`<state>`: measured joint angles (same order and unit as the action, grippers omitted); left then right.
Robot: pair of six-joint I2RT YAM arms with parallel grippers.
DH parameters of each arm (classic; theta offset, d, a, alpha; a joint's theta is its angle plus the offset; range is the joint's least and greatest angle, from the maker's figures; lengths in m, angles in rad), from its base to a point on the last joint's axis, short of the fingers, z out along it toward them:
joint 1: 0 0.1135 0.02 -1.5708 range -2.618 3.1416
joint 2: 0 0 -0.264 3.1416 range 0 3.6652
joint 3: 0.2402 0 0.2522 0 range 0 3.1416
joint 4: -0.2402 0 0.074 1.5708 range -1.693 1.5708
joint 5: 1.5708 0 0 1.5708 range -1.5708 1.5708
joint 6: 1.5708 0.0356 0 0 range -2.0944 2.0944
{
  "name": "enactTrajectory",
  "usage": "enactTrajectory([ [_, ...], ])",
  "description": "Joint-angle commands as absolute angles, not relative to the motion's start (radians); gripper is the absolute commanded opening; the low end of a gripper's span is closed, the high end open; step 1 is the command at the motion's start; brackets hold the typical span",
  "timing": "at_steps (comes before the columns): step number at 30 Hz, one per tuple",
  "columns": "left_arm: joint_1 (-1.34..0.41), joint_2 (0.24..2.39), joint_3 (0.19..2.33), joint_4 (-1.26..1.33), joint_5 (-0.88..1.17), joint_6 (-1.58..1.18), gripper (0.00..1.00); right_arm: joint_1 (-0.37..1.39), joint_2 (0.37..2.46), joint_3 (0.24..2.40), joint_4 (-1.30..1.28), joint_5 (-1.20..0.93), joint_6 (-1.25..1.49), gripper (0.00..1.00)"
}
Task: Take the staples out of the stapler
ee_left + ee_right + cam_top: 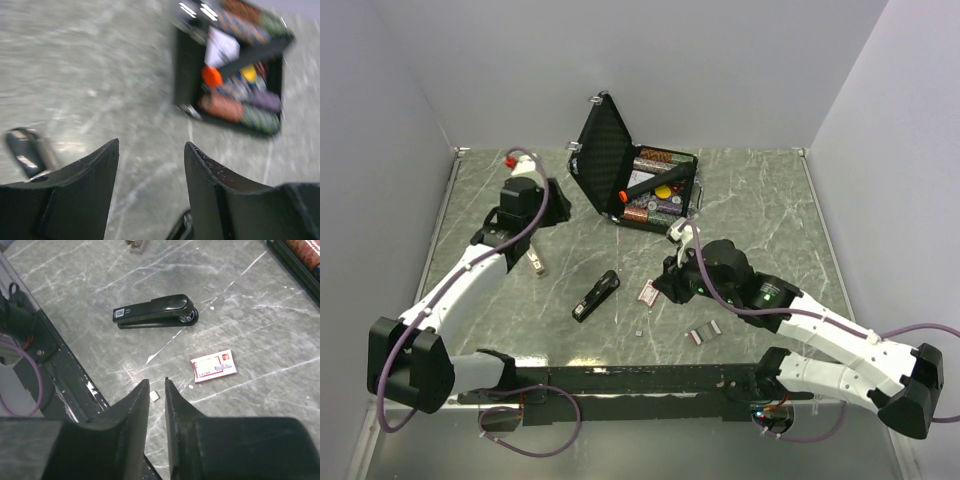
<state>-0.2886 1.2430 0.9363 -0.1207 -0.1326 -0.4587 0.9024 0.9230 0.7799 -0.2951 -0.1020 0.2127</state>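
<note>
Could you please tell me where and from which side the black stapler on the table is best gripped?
Grip the black plastic stapler across its narrow middle, probably coming down from above: it lies closed, long and slim, with bare grey marbled table along both long sides.

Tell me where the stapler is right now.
In the top view the stapler lies near the middle of the table, just left of the small red-and-white box.

The label on the stapler and print on the red-and-white box are too small to read.
</note>
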Motion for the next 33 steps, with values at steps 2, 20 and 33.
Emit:
enactTrajectory([
  [2,-0.382,1.236,0.956,-0.179,0.070,-0.316,0.60,0.899,0.874,0.831,-0.333,-0.064,0.189,0.37],
  [20,-0.594,1.400,0.997,-0.351,0.107,-0.028,0.61,0.899,0.844,0.818,-0.347,-0.094,0.210,0.60],
  [33,-0.630,1.520,1.005,-0.393,0.137,-0.038,0.62,0.899,0.856,0.824,-0.354,-0.097,0.198,0.63],
])
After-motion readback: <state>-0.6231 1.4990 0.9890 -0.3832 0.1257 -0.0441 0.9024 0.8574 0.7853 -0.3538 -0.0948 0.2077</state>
